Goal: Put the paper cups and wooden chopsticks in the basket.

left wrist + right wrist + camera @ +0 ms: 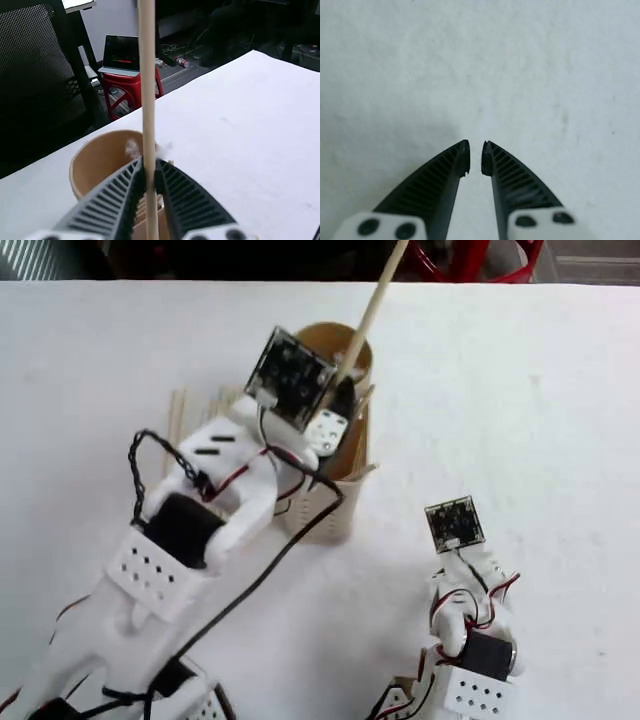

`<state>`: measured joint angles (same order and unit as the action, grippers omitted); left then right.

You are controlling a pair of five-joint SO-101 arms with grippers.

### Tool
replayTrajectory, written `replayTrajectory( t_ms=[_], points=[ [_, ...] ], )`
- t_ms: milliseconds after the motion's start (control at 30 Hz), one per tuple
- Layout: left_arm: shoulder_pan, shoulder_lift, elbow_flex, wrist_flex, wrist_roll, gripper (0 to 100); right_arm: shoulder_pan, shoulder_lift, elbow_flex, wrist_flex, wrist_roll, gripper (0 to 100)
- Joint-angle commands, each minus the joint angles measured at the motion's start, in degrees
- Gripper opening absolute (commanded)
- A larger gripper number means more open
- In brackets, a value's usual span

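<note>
1. Wooden chopstick (146, 75) is pinched between the jaws of the left gripper (148, 172). It stands near upright and runs off the top of the left wrist frame. In the high view it slants toward the upper middle.
2. Held low on the shaft, so most of the length is above the jaws. My reading: the short lower end is meant to drop into the container below.
3. Paper cup (97, 157) sits beyond the grip and to its left, at lower left of the wrist frame, with its brown inside showing. In the high view it stands inside the basket (335, 515) at centre frame, so this cup looks already placed.
4. Loose chopsticks (195, 405) lie flat on the table left of the basket, partly hidden by the arm. They look not yet collected.
5. Right gripper (475, 159) points down at bare surface with its tips parted by a narrow gap and nothing between them. It sits lower right in the high view, well apart from the basket, probably parked out of the way.
6. Table (545, 60) is white and matte, faintly speckled.
7. Room beyond the far edge: a black mesh chair (35, 55) at upper left, a red stool (135, 92) carrying a laptop (122, 55), a dark floor with clutter.
</note>
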<state>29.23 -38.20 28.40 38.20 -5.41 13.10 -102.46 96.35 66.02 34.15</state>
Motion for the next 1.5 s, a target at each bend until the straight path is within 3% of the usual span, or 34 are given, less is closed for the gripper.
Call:
replayTrajectory(
  t_ms=[0,233,533,633,767,933,1133,1267,1367,1467],
  points=[
    [-0.57,-3.56,4.66,-4.75,-1.93,2,0.22,-0.31,0.53,0.22,0.26,5.7],
    [-0.66,-6.73,8.88,-4.92,-1.58,10,0.22,-0.31,0.53,0.22,0.26,5.7],
    [-1.8,-10.07,8.7,-2.73,-1.58,10,0.22,-0.31,0.53,0.22,0.26,5.7],
    [-8.04,-13.23,6.24,-0.53,-1.58,10,0.22,-0.31,0.53,0.22,0.26,5.7],
    [-21.76,-19.47,1.85,6.51,-1.41,10,0.22,-0.31,0.53,0.22,0.26,5.7],
    [-38.64,-22.73,0.88,11.78,3.96,10,0.22,-0.31,0.53,0.22,0.26,5.7],
    [-45.85,-8.22,6.95,11.43,-0.88,10,0.22,-0.31,0.53,0.22,0.26,5.7],
    [-46.02,9.63,8.44,7.56,-1.14,10,0.22,-0.31,0.53,0.22,0.26,5.7],
    [-46.02,23.43,5.1,5.27,-1.14,10,0.22,-0.31,0.53,0.22,0.26,5.7],
    [-46.37,35.03,-2.81,8.18,-1.23,10,0.22,-0.31,0.53,0.22,0.26,5.7]
  ],
)
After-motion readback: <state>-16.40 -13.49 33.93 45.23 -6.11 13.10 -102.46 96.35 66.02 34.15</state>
